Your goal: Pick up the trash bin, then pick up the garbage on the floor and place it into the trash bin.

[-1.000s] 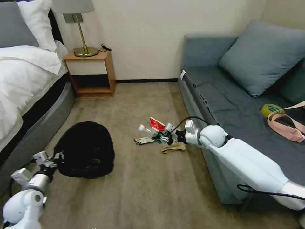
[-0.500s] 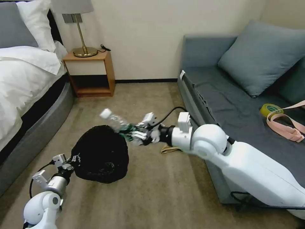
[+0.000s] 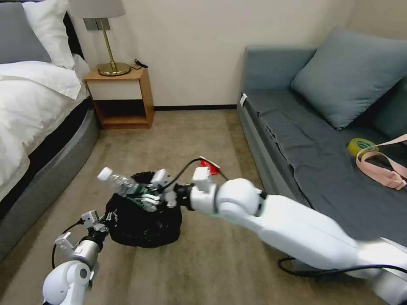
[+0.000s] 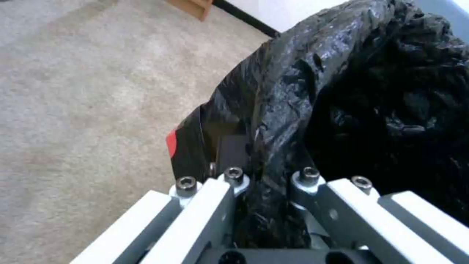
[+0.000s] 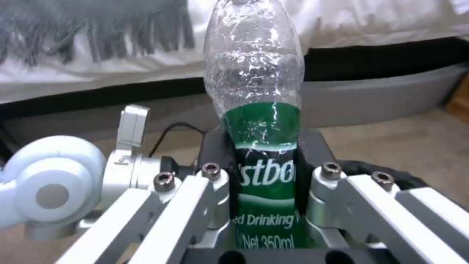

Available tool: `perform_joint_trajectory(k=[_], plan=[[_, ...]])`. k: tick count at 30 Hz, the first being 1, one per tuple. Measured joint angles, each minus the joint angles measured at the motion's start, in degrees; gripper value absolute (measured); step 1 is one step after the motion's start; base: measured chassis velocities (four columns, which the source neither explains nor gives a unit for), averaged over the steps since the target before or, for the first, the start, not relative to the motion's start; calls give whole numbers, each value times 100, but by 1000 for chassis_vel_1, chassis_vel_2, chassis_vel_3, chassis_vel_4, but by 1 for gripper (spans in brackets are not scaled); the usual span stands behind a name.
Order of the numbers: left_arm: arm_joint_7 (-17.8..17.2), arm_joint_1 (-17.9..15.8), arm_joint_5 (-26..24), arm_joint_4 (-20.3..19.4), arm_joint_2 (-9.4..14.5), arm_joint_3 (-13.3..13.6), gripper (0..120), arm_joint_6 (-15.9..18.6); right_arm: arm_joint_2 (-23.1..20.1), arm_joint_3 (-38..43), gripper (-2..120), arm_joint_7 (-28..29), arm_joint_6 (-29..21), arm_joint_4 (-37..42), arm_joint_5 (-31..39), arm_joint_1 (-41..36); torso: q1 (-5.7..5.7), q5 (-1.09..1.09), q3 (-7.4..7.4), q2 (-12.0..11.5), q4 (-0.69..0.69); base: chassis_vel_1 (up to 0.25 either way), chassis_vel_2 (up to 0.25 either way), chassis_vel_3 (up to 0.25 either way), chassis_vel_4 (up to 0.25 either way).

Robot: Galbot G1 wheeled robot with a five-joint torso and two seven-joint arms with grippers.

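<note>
Beige carpet between bed and grey sofa | left gripper (image 3: pixel 98 221) clamps rim of round black-bagged trash bin (image 3: pixel 142 220) | right gripper (image 3: pixel 146 199) clamped on clear green-labelled plastic bottle (image 3: pixel 121 184), directly above bin mouth, long axis near-level, cap toward bed.

The white right arm reaches across to the left, its pincer (image 3: pixel 146 199) clamped (both fingers pressed in) on something; the left pincer (image 3: pixel 107 218), low, is closed too.
</note>
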Motion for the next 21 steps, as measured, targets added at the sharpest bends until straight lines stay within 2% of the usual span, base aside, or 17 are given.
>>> perform_joint_trajectory(k=[1, 5, 9, 21], plan=[[0, 0, 0, 0, 0, 0, 3, 0, 0, 0, 18, 0, 0, 0, 0, 0, 0, 0, 0, 0, 0, 0, 0, 0, 0], [64, 108, -166, -103, 44, -138, 3, -10, 442, -295, 18, 47, 109, -482, -191, 40, 0, 0, 0, 0, 1, 0, 0, 0, 0], [221, 215, -302, -152, 97, -218, 3, -15, 585, -338, 18, 40, 146, -860, -485, -73, 0, 1, 0, 0, 0, 0, 0, 0, 0], [360, 281, -401, -184, 117, -344, 3, -39, 553, -324, 18, -93, 412, -1392, -1196, -316, 0, 2, 0, 0, -1, 0, 0, 0, 0]])
